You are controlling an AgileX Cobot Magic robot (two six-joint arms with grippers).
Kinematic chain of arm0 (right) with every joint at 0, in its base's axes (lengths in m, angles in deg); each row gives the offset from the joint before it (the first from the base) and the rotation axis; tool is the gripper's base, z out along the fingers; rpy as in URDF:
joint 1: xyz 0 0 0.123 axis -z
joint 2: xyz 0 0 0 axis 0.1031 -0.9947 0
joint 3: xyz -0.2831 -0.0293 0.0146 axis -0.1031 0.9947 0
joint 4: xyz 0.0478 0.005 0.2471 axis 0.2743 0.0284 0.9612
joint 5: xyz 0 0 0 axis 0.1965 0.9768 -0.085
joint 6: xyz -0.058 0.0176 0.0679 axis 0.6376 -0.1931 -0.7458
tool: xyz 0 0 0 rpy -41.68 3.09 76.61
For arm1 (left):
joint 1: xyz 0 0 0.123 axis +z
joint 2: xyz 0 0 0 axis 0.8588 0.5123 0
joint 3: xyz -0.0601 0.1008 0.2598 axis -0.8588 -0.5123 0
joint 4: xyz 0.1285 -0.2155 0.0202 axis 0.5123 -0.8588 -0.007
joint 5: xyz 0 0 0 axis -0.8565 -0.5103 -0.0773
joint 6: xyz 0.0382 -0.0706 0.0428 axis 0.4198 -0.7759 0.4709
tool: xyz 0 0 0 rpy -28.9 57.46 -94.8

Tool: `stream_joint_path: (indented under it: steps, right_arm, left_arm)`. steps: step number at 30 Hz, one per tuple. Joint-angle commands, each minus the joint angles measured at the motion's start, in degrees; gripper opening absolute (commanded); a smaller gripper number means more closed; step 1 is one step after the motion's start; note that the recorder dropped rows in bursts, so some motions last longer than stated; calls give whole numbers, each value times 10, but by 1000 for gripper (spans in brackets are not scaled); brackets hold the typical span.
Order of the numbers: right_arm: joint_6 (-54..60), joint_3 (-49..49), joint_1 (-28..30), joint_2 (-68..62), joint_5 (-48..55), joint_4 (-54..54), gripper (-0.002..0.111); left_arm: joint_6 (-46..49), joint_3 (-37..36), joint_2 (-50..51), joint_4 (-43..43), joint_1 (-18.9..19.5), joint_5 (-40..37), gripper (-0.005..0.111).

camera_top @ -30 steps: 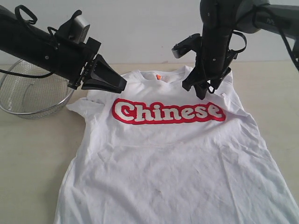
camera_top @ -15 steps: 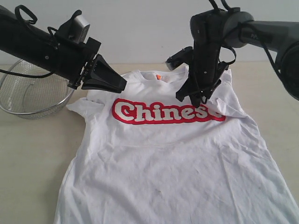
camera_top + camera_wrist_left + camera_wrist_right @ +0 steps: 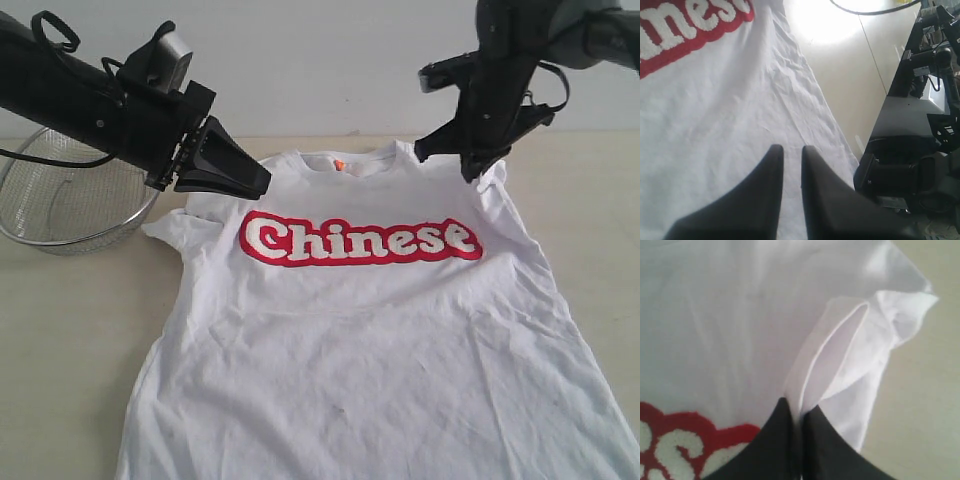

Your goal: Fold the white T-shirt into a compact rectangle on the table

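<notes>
The white T-shirt [image 3: 350,330] lies face up on the table [image 3: 70,330], with red-outlined "Chinese" lettering across the chest. My right gripper [image 3: 470,170] is at the sleeve and shoulder on the right side, lifted slightly. In the right wrist view that gripper [image 3: 799,407] is shut with a fold of the shirt's [image 3: 715,315] white fabric pinched between the jaws. My left gripper [image 3: 265,183] hovers over the shoulder on the left side. Its fingers [image 3: 792,148] stand nearly together with nothing between them, above the shirt [image 3: 715,110].
A silver wire-mesh bowl [image 3: 60,205] stands at the back left, under the left arm. Bare tabletop [image 3: 850,75] runs along the shirt's side, and a black machine frame [image 3: 920,125] stands past the table's edge.
My right gripper has moved from above the lettering up and to the right, to the shoulder, and closed on the fabric there. The left arm has not moved.
</notes>
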Motion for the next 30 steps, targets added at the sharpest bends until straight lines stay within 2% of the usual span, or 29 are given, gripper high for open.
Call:
stream_joint_path:
  steps: [1,3,11,18,30]
  right_arm:
    - [47,-4,59,24,14,104,0]
    - [66,-4,87,31,13,169,0]
    - [68,-4,137,41,13,188,0]
    - [51,-4,139,64,-36,181,0]
    - [3,-4,140,65,-20,127,0]
  left_arm:
    - [4,-3,-7,1,0,-5,13]
    - [4,-3,-7,1,0,-3,13]
    - [6,-3,-7,1,0,-5,13]
    - [6,-3,-7,1,0,-5,13]
    - [6,-3,-7,1,0,-5,13]
